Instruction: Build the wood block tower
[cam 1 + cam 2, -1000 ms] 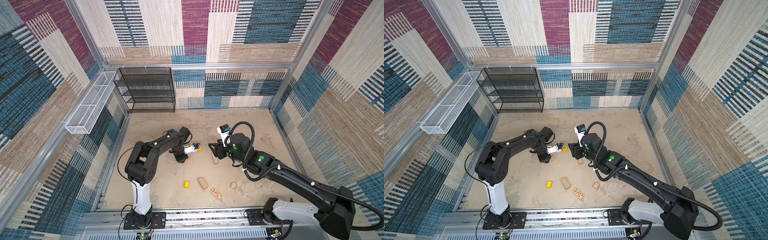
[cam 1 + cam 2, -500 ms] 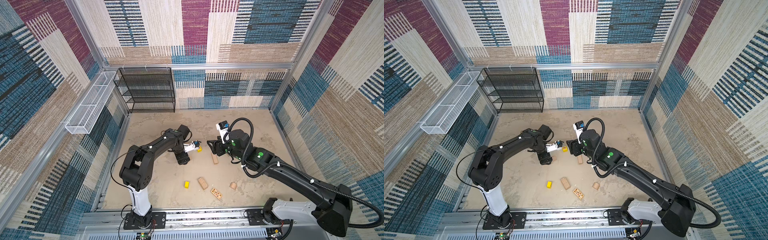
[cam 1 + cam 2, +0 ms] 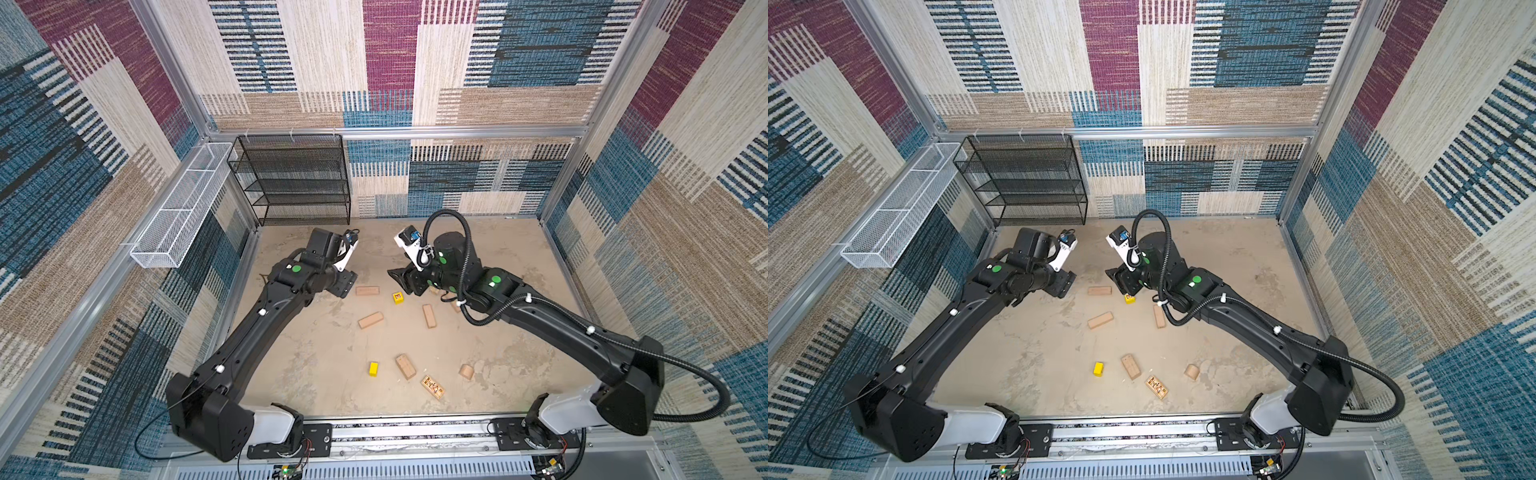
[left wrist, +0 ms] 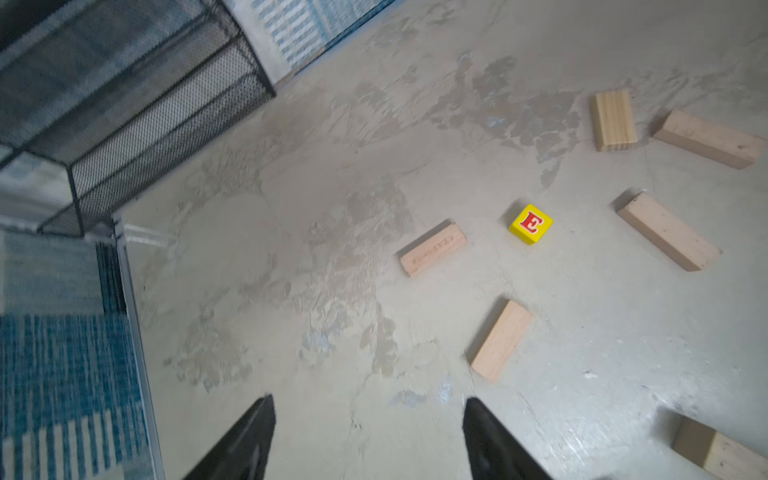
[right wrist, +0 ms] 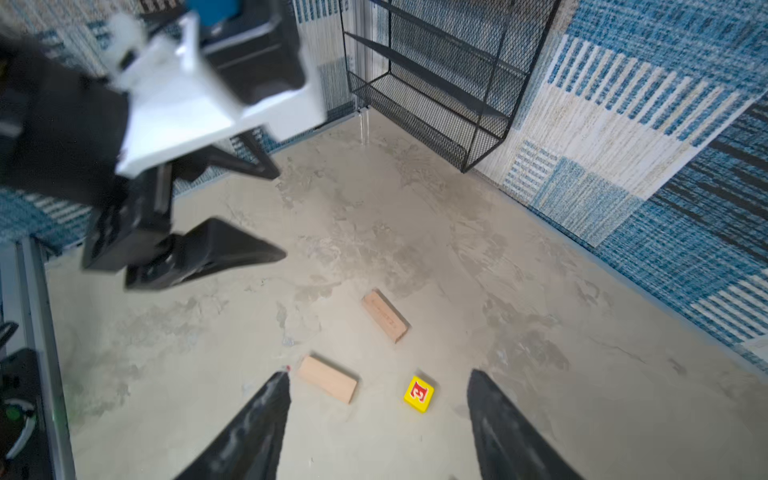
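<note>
The wood blocks lie scattered singly on the floor, and no tower is in view. Near the middle are a yellow red-lettered block (image 3: 398,297) (image 3: 1130,298) (image 4: 530,223) (image 5: 419,394) and three tan oblongs (image 3: 367,290) (image 3: 370,320) (image 3: 429,316). Toward the front lie a yellow block (image 3: 373,368), a tan block (image 3: 405,366), a dark-patterned block (image 3: 432,386) and a rounded piece (image 3: 466,372). My left gripper (image 3: 347,286) (image 4: 369,403) hovers open and empty left of them. My right gripper (image 3: 401,280) (image 5: 379,376) is open above the lettered block, holding nothing.
A black mesh shelf (image 3: 299,178) stands against the back wall at the left. A white wire basket (image 3: 183,208) hangs on the left wall. Two more tan blocks (image 4: 614,120) (image 4: 710,138) lie partly under my right arm. Patterned walls close in the floor.
My left gripper has opened and drawn back to the left, uncovering two tan oblongs beside the lettered block. My right gripper has opened wider and shifted slightly toward the back.
</note>
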{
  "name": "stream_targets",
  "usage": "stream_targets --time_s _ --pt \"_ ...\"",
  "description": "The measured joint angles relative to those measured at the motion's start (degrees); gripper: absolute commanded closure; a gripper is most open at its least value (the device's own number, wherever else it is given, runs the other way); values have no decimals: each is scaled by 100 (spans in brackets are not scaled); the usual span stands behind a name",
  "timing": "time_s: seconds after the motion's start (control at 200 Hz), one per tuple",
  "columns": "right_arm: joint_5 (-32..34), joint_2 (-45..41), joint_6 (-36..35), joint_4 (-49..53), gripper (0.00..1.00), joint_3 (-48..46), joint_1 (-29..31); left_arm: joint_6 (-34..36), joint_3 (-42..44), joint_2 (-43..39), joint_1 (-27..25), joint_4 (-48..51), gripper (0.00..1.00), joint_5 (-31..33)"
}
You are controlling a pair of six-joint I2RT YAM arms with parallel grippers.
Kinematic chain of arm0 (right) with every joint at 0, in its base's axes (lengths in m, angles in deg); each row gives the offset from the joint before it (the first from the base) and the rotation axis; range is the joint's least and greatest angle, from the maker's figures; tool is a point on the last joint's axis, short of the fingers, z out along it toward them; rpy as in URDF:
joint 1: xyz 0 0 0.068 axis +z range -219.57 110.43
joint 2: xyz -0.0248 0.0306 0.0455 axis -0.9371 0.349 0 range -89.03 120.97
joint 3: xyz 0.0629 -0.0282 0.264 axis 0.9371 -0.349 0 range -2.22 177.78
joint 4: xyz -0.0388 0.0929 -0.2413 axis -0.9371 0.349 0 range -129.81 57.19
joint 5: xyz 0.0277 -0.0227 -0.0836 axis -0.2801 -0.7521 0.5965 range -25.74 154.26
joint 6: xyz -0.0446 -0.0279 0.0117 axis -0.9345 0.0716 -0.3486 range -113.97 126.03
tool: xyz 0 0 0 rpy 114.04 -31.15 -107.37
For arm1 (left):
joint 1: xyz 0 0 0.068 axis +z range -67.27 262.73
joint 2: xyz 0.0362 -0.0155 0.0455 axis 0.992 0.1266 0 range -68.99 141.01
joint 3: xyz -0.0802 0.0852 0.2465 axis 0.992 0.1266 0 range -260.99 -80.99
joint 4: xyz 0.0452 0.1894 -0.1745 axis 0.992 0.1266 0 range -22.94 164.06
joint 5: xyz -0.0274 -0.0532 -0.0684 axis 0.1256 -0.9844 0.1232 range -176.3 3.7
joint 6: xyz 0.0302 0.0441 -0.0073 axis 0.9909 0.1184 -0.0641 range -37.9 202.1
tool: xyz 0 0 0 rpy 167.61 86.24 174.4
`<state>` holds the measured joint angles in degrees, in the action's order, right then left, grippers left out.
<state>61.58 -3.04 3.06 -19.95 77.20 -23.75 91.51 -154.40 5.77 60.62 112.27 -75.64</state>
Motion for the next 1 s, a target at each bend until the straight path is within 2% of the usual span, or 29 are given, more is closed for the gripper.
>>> stream_targets --time_s 0.13,0.27,0.411,0.611,1.002 --pt "186 861 656 225 6 302 457 -881 1056 -988 564 7 8 129" --pt "490 1661 1403 743 0 448 866 -1639 2146 -1816 892 -146 4 -63" --pt "938 2352 2092 1143 0 835 1021 -1965 2444 -2072 918 -310 5 -363" --pt "1233 3434 2647 1853 0 1749 1047 -2140 2452 -2065 918 -684 6 -678" --pt "1156 4142 2927 2365 13 2210 1045 -2175 2490 -2124 809 -730 7 -944"
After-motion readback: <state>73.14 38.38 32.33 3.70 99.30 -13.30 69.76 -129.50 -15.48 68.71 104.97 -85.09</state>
